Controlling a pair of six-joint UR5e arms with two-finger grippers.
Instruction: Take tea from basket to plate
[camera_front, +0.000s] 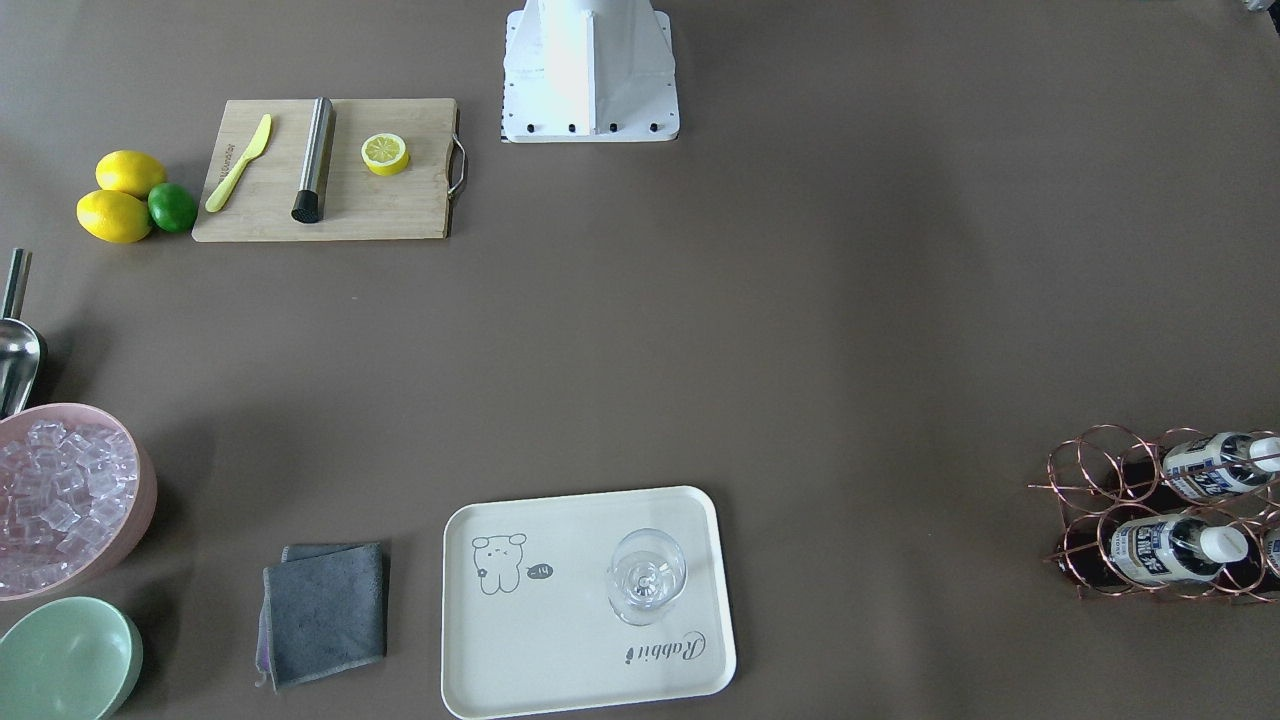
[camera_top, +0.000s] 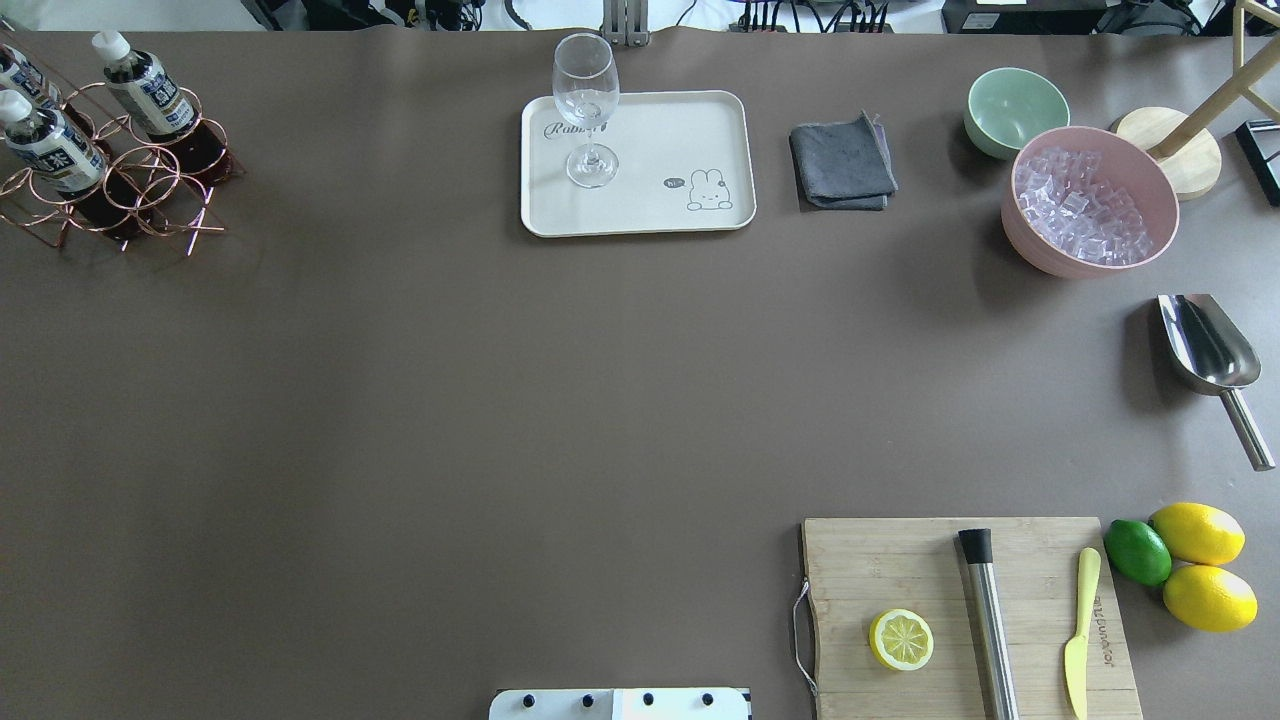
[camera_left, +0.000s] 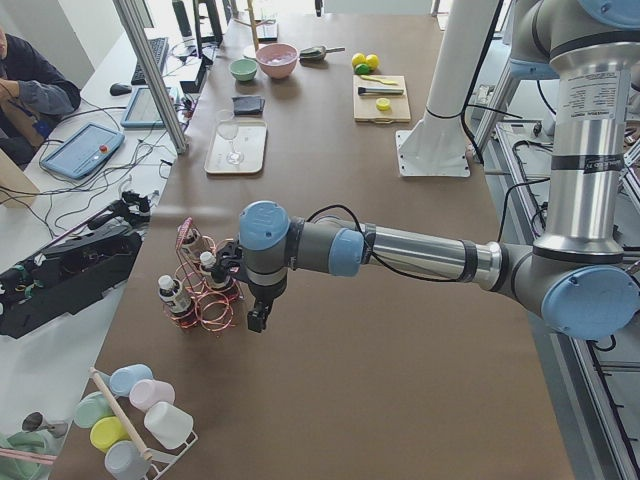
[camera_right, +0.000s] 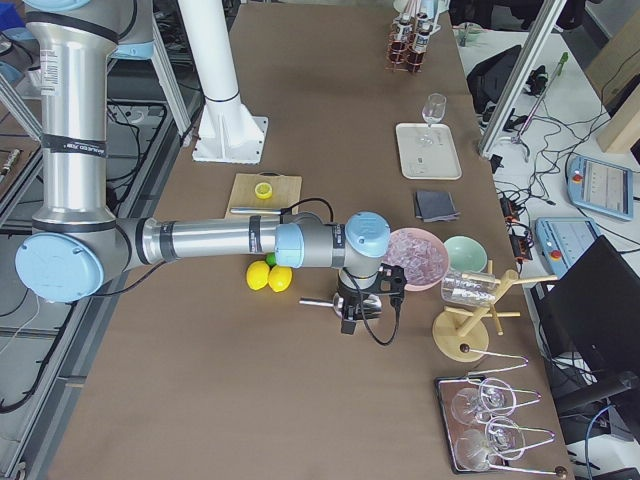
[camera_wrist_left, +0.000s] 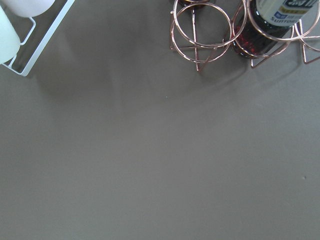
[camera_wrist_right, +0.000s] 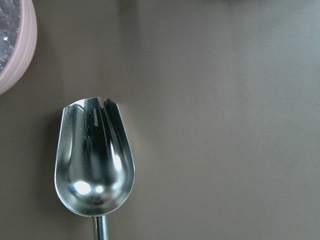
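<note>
Three tea bottles stand in the copper wire basket (camera_top: 130, 190) at the table's far left corner; the tea bottles have their white caps pointing up. The basket also shows in the front view (camera_front: 1100, 470) and in the left wrist view (camera_wrist_left: 202, 25), with a bottle (camera_wrist_left: 270, 25) in one ring. The cream plate (camera_top: 680, 130) carries a clear stemmed glass (camera_top: 585, 100). My left gripper (camera_left: 258, 322) hangs just beside the basket (camera_left: 205, 300), apart from it; I cannot tell whether it is open or shut. My right gripper (camera_right: 348, 325) hovers over the metal scoop (camera_wrist_right: 94, 160); I cannot tell its state either.
A grey cloth (camera_top: 842, 162), a green bowl (camera_top: 1012, 108) and a pink bowl of ice (camera_top: 1090, 200) stand right of the plate. A cutting board (camera_top: 900, 570) holds a lemon half, a steel muddler and a yellow knife; two lemons and a lime (camera_top: 1138, 552) lie beside it.
</note>
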